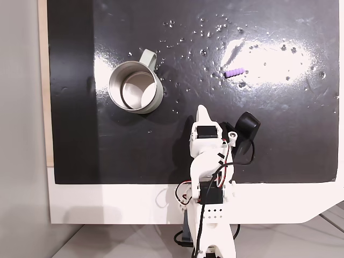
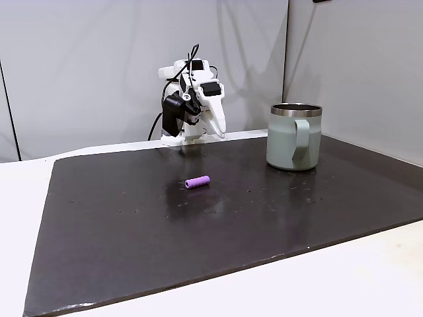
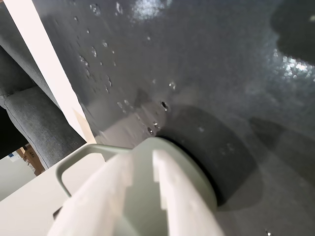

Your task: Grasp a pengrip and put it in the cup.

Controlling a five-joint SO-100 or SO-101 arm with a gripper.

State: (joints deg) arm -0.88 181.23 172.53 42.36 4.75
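Pengrip (image 1: 234, 71) lies free on the dark tabletop (image 1: 279, 140), upper right of centre in a fixed view from above, inside a patch of glare; untouched, nothing near it but white specks. Its long axis runs roughly left-right in that frame, tilted slightly. In the other fixed view it sits at centre (image 2: 197, 181), well in front of the arm. Pincer (image 1: 202, 114) sits at lower centre of the top-down frame, folded close to the arm's base, tip pointing up-frame; from it the pengrip lies up and to the right, well apart. Cup (image 1: 136, 86) stands upright at upper left, handle toward the top of the frame, on the opposite side of the pincer from the pengrip, also apart. Wrist view looks at the cup (image 3: 197, 177) past the two white fingers (image 3: 172, 196), which stand close together with a narrow gap and hold nothing. Judgement: the pincer is currently aimed toward the cup side, so the coming reach needs a swing toward frame-right plus extension, with jaws closing across the pengrip's short axis.
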